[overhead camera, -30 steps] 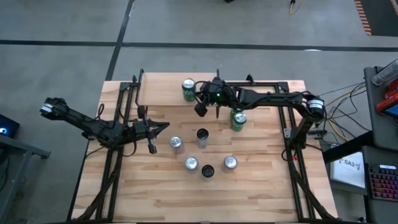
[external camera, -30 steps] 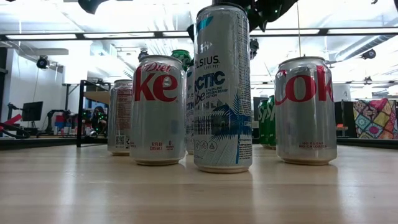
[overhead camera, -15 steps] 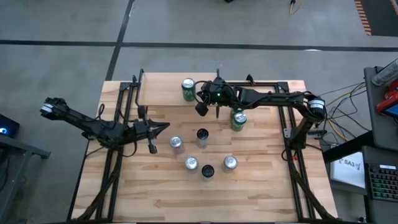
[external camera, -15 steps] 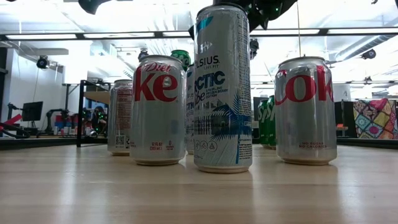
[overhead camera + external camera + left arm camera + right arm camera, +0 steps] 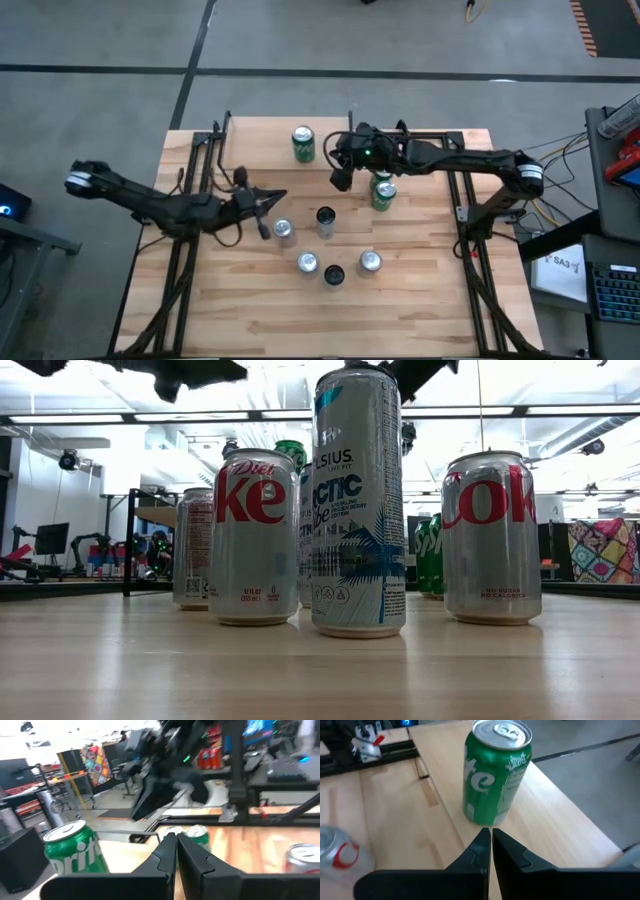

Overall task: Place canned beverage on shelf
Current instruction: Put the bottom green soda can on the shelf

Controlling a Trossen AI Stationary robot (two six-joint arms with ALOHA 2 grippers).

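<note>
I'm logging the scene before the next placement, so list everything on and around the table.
Shelf: one, light wood on black legs, at the far end of the table.
Green can on the shelf: one, upright, near the shelf's right end.
Green can on the table: one, upright, right of the shelf.
Silver-topped cans: three, mid-table.
Dark-topped cans: two, among the silver ones.
Table: one, light wood planks.
Left gripper: dark, shut, empty, beside the leftmost silver can.
Right gripper: dark, shut, empty, between the two green cans.
</note>
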